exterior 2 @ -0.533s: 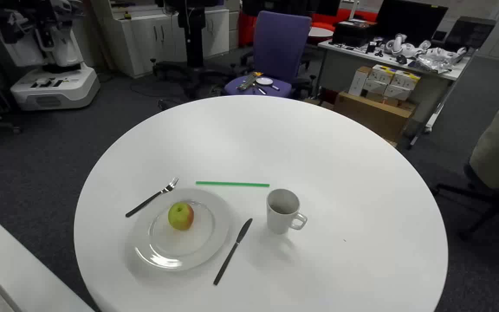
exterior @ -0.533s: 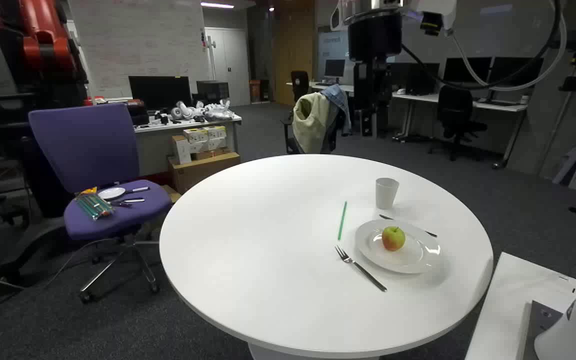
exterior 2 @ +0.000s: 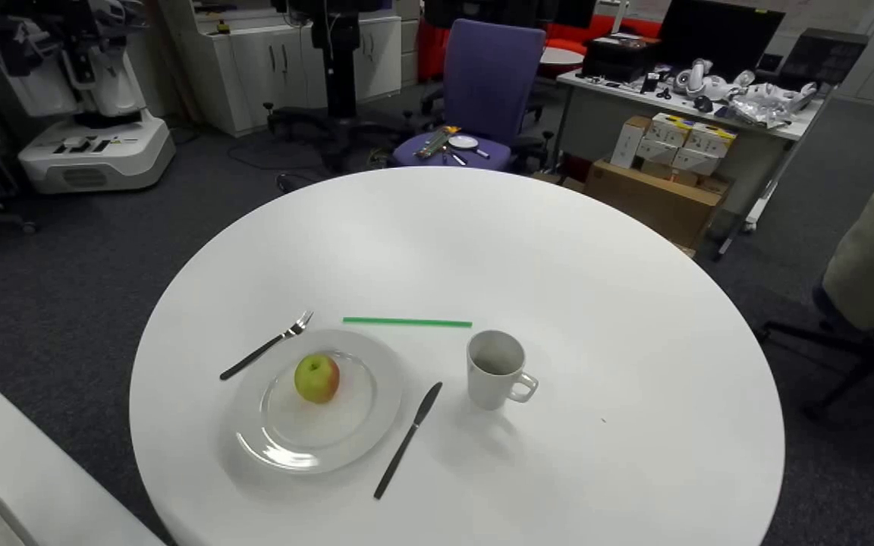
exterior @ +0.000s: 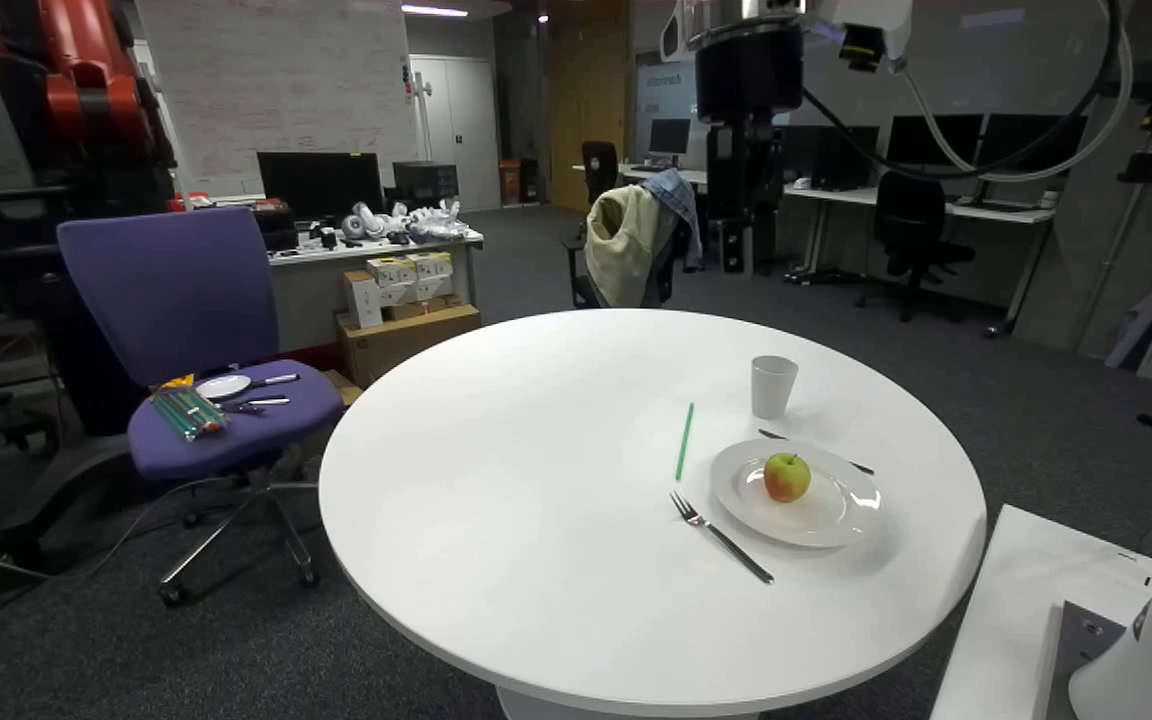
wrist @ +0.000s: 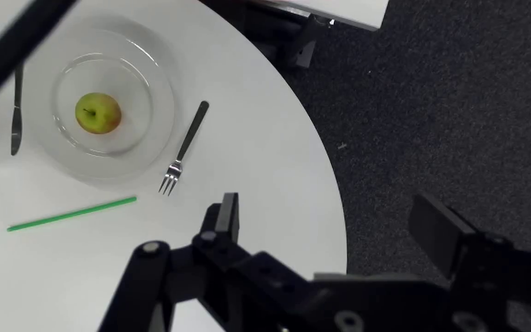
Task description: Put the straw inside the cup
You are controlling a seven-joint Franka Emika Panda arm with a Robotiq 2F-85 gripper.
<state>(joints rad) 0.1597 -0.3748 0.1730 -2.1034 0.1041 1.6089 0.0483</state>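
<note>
Table (exterior 2: 596,318): Laid as if for one diner, and motionless. In both exterior views I find nothing displaced since a moment ago — no item nudged, none lifted. By my reading, that leaves the job at its very start.

Fingers (wrist: 436,233): Spread wide and holding nothing in my wrist view. The wrist (exterior: 751,75) that carries them hangs well above the level of the table in an exterior view, at the same spot as a moment ago.

Straw (wrist: 72,214): Green and slender, it lies flat on the table, one end near the fork (wrist: 185,147), the other near the cup (exterior 2: 488,387), touching neither.

Cup: Upright, mouth up, no straw standing in it; my wrist view catches only a part of its side.

Plate (exterior 2: 385,394): Bearing an apple (exterior 2: 317,378), it sits near the straw but apart from it, with the knife (exterior 2: 407,440) between plate and cup. I would keep my descent off that side.

Straw to cup: Next, I judge, I must come down over the straw, pinch it near one end and turn it upright above the cup's mouth. So thin a thing could roll or slip — a low, careful grip looks wise.
</note>
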